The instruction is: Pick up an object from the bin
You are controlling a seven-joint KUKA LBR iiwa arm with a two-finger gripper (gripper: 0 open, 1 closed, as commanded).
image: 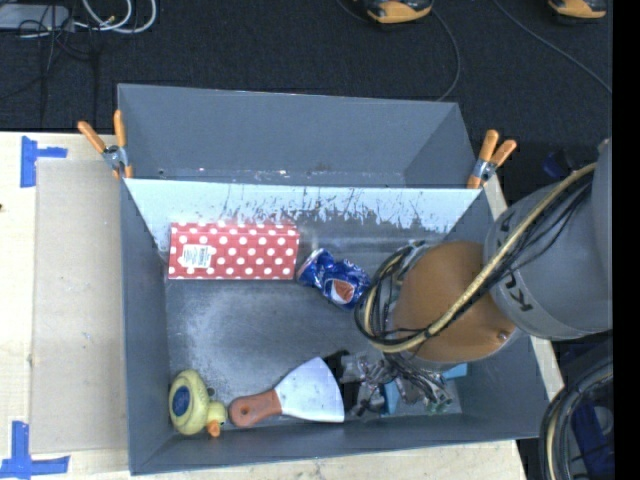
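Observation:
My gripper (388,386) is low in the bin's front right corner, under the arm's orange cover. It sits over a small blue thing (455,371) that is mostly hidden beneath it. Just to its left lies a scraper (300,396) with a white blade and a brown handle, the blade's edge almost touching the gripper. A crumpled blue can (336,279) lies behind the gripper, toward the middle of the bin.
A red box with white dots (234,251) lies along the back wall at the left. A yellow rubber duck (190,403) rests in the front left corner. The arm and its cables cover the bin's right side.

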